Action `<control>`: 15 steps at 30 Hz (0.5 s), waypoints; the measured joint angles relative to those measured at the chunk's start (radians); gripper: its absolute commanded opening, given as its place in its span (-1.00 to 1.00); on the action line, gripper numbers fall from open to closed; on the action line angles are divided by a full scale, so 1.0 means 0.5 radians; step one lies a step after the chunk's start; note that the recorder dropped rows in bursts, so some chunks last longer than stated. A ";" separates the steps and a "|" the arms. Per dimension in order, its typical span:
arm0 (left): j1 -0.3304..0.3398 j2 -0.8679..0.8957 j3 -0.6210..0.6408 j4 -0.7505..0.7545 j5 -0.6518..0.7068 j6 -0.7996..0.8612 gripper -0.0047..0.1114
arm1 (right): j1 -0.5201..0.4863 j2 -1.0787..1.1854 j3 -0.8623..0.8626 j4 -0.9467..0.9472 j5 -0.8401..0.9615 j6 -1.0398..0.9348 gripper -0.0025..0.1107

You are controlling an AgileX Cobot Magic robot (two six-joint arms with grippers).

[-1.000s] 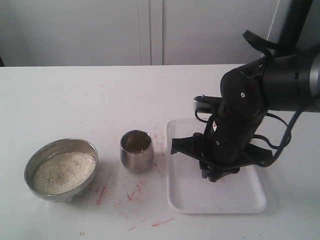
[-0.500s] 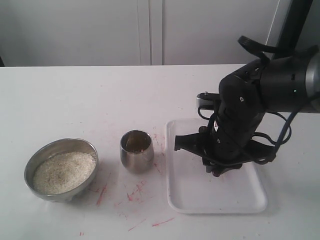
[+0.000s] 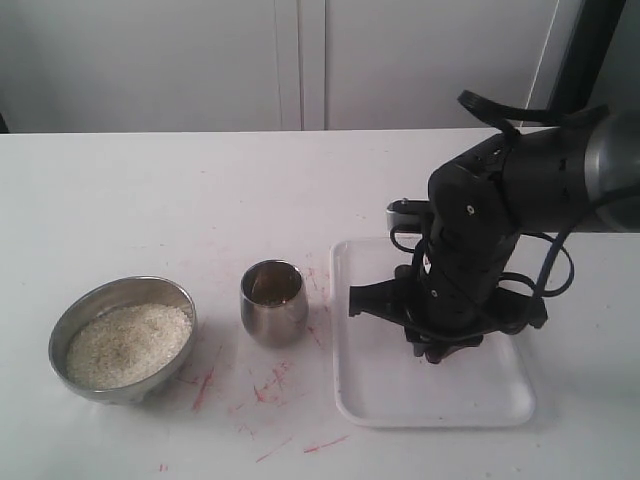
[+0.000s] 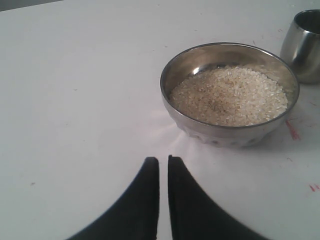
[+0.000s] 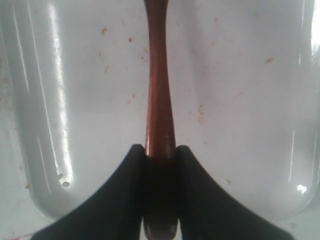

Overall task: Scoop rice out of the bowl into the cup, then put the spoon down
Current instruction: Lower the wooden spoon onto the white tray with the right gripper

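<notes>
The steel bowl (image 3: 130, 385) stands at the left front, holding white rice (image 3: 128, 343). The steel cup (image 3: 273, 305) stands to its right. My right gripper (image 3: 441, 350) hangs low over the white tray (image 3: 400, 405); the arm hides the spoon in the exterior view. The right wrist view shows the right gripper (image 5: 160, 147) shut on the handle of the reddish-brown spoon (image 5: 159, 90), which runs out over the tray floor with its head out of frame. My left gripper (image 4: 163, 160) is slightly open and holds nothing, a short way from the bowl (image 4: 220, 134), its rice (image 4: 230, 95) and the cup (image 4: 302, 45).
The tray's raised rim (image 5: 47, 125) surrounds the spoon in the right wrist view. Red marks (image 3: 205, 385) stain the white tabletop between bowl, cup and tray. A white cabinet wall (image 3: 300, 60) stands behind the table.
The right arm has shifted and turned slightly over the tray, its upper part moving left. Bowl and cup have not moved.
</notes>
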 measured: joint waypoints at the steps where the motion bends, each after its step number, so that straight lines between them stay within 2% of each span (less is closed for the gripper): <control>1: 0.000 0.000 0.000 0.000 0.000 0.000 -0.67 | 0.000 0.000 0.000 0.000 -0.001 0.000 -0.93; 6: 0.000 0.000 0.000 0.000 0.000 0.000 -0.67 | 0.000 0.000 0.000 -0.020 -0.034 -0.003 -0.80; 15: 0.000 0.000 0.000 0.000 0.000 0.000 -0.67 | 0.000 0.000 0.000 -0.020 -0.045 -0.003 -0.80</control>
